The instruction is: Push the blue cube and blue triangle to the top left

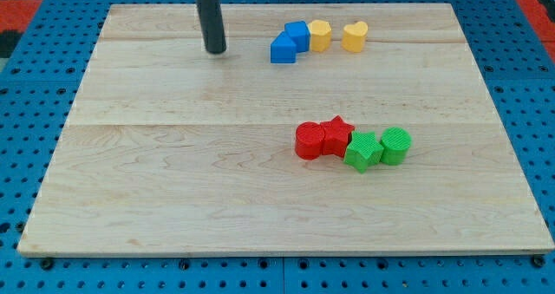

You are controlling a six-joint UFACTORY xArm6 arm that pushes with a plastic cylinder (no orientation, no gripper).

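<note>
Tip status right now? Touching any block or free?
My tip: no jaws, holds nothing, touches no block. It sits to the view's left of the blue triangle and blue cube, apart from both.

The bench point(173, 199) lies bare across its left half and along the near edge. My tip point(215, 50) stands near the far edge, with open wood between it and the blue triangle point(282, 49), which touches the blue cube point(297, 35).

Blue cube point(298, 35) touching blue triangle point(283, 49), top centre of board
</note>
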